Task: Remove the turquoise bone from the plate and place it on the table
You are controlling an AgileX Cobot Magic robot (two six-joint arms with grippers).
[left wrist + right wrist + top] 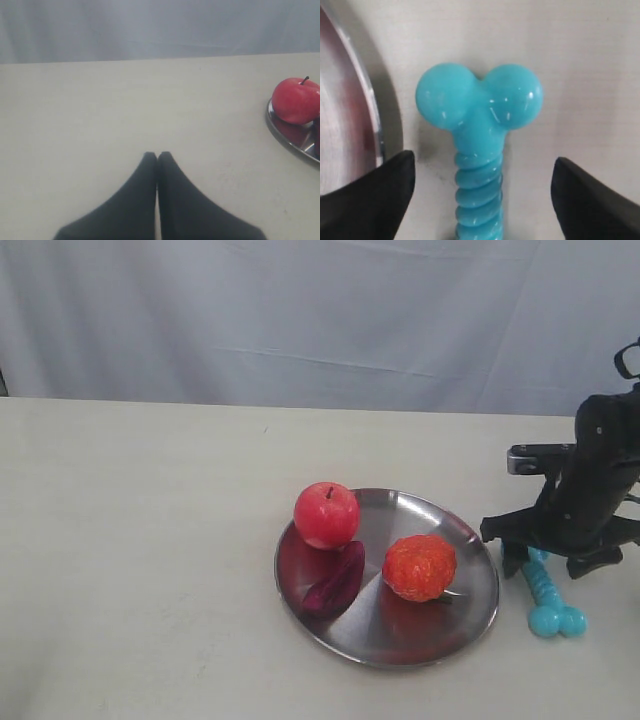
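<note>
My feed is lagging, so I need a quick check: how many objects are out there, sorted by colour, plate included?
Red: 1, the apple
Orange-red: 1, the bumpy fruit
Dark purple: 1, the long piece
Silver: 1, the plate
Turquoise: 1, the turquoise bone, lying on the table beside the plate
Total: 5

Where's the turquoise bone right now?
The turquoise bone lies on the table at the exterior view's right, beside the plate, under the open right gripper.

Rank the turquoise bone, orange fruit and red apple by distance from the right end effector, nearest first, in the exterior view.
1. turquoise bone, on the table at the right end effector.
2. orange fruit, right on the plate.
3. red apple, plate's left.
</note>
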